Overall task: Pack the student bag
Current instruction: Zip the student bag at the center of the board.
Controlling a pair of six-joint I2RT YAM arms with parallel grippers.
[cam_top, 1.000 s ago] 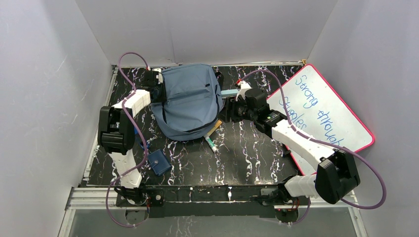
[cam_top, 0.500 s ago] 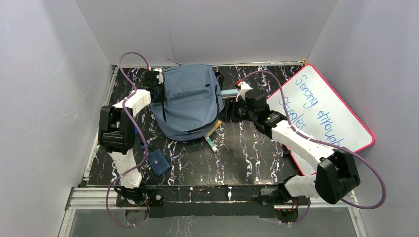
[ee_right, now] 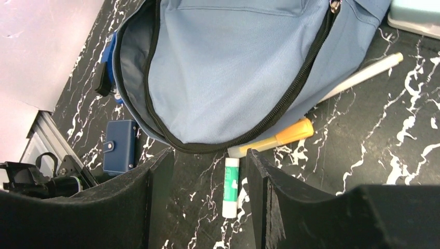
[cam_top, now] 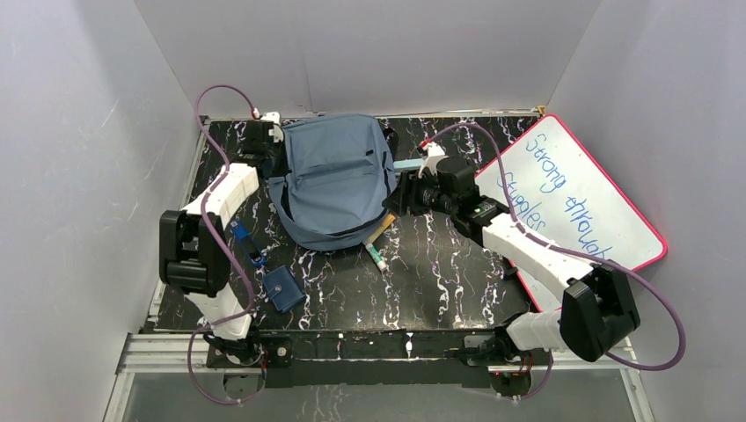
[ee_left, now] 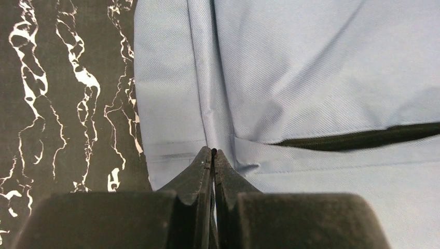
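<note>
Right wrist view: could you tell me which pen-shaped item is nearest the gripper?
The green-and-white glue stick, just ahead of it; the orange highlighter and white pen lie farther off.

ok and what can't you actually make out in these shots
- Inside of the student bag: right wrist view, its own top panel covers everything past the open zipper.
- Writing on the whiteboard: top view, the right arm covers part of it.
- Pale blue box: right wrist view, cut off by the top edge.
- Blue thing beside the left arm: top view, too small to identify.
</note>
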